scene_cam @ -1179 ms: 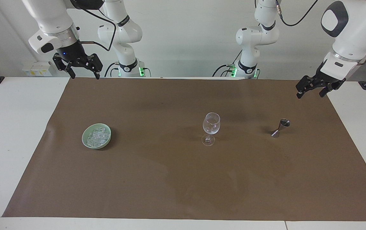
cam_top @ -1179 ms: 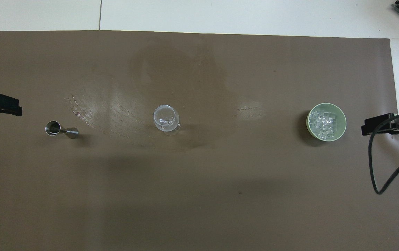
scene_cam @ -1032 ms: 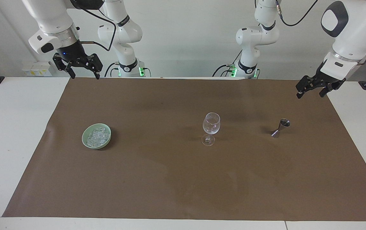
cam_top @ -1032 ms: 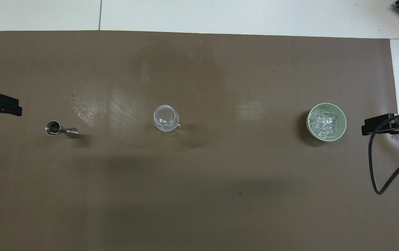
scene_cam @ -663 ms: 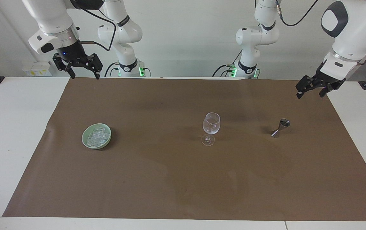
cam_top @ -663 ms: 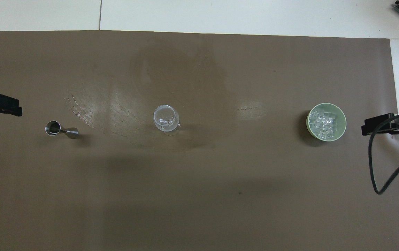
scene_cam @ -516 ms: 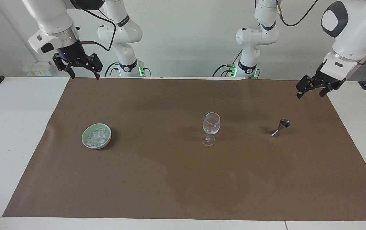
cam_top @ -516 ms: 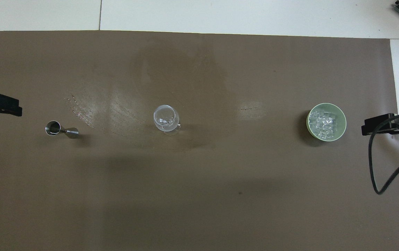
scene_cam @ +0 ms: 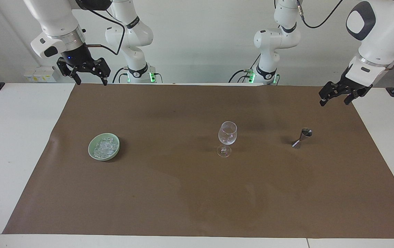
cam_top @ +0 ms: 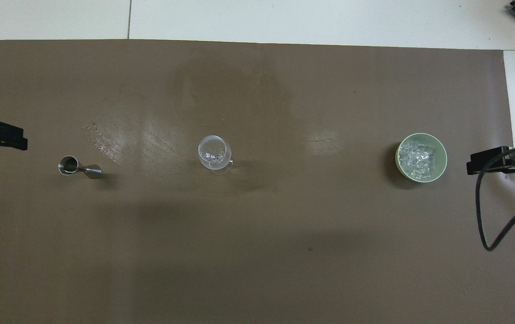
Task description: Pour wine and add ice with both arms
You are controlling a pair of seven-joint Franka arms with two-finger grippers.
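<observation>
Brown mat, white table, pale green dish, clear glass, steel jigger, white-and-black arms.

Plain matte brown paper mat (scene_cam: 169, 193) with darker blotches and a pale glare patch, on a white table (scene_cam: 7, 137). Pale green round ceramic dish (scene_cam: 92, 154) holds clear, whitish-glinting ice cubes (scene_cam: 104, 147). Clear stemmed wine glass (scene_cam: 227, 137), colourless. Small silver-grey double-cone metal jigger (scene_cam: 301, 137). White jointed right arm (scene_cam: 50, 20) and left arm (scene_cam: 381, 31) with dark grey caps, silver wrists, black right gripper (scene_cam: 89, 80) and left gripper (scene_cam: 334, 100).
</observation>
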